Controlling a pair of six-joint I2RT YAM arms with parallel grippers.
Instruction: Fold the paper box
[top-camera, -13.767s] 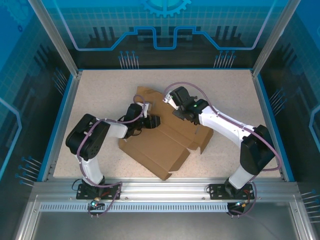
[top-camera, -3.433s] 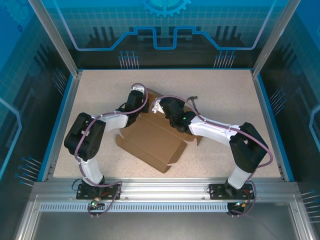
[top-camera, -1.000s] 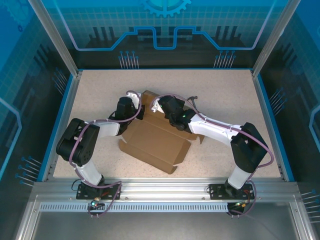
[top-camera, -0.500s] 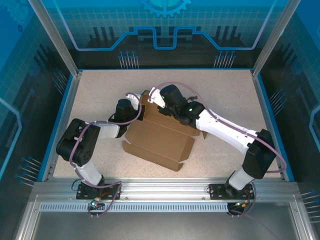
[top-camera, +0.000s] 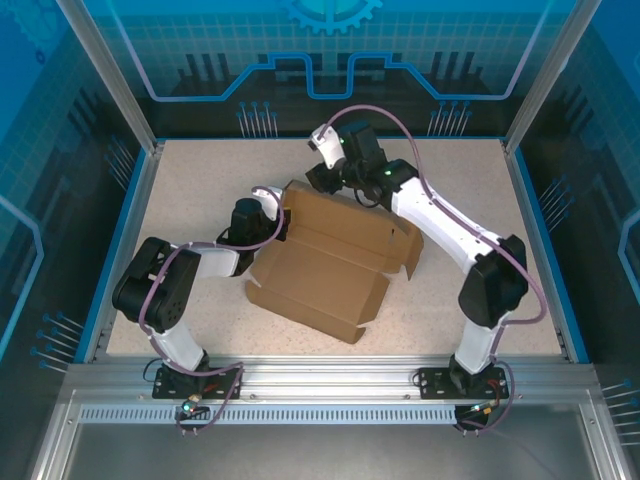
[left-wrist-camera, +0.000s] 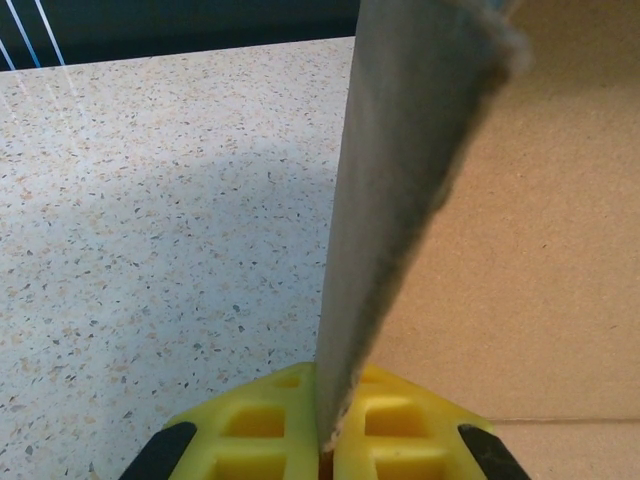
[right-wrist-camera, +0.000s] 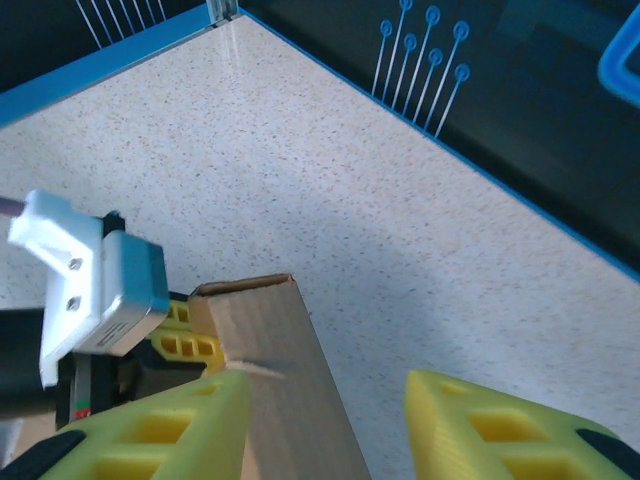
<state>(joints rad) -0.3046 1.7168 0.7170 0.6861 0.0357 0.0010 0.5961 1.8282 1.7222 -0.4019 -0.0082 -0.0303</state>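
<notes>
While the left gripper (left-wrist-camera: 325, 425) is clamped on a raised wall (left-wrist-camera: 400, 200) of the paper box (top-camera: 330, 265), likely so the fold stands up, the right gripper (right-wrist-camera: 322, 415) hangs above that wall with fingers apart; the box lies in the worktop's (top-camera: 200, 180) middle.

The paper box (top-camera: 325, 270) is plain brown cardboard, its raw edge a duller grey-brown between the left gripper's (left-wrist-camera: 325, 435) yellow fingers (left-wrist-camera: 250, 430). Left of that gripper the tabletop (left-wrist-camera: 150, 220) is cream, speckled with fine dark and tan flecks. The right gripper (right-wrist-camera: 320, 420) has yellow fingers too. Beyond it a bright blue border (right-wrist-camera: 500, 183) edges dark walls (right-wrist-camera: 520, 80) patterned with light-blue circuit lines.
</notes>
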